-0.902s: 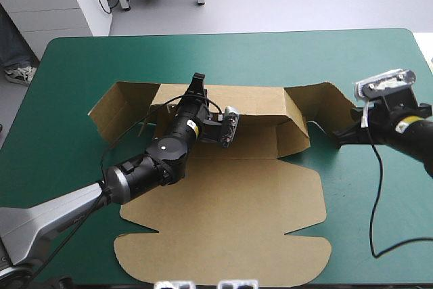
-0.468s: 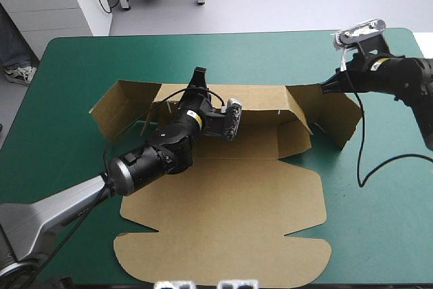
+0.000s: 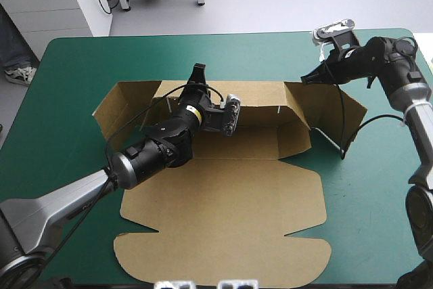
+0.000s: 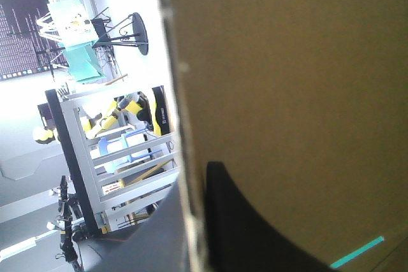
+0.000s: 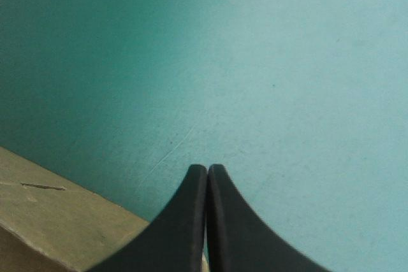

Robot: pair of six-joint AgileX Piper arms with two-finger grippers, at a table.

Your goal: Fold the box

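On the teal-green cover (image 3: 81,59) we see one brown box (image 3: 223,214) lying mid-table. Its lid panel (image 3: 223,235) is flat toward the near edge, its one far wall (image 3: 264,103) stands, and two end flaps are raised, one left (image 3: 122,109) and one right (image 3: 331,116). Of the two grippers, the left gripper (image 3: 197,72) sits at the far wall's top edge, pinched onto the board with one black finger (image 4: 255,234) against its brown face. The right gripper (image 3: 306,79) hovers by the right flap's top corner, its fingers (image 5: 185,221) pressed together on nothing, a board edge just beside them.
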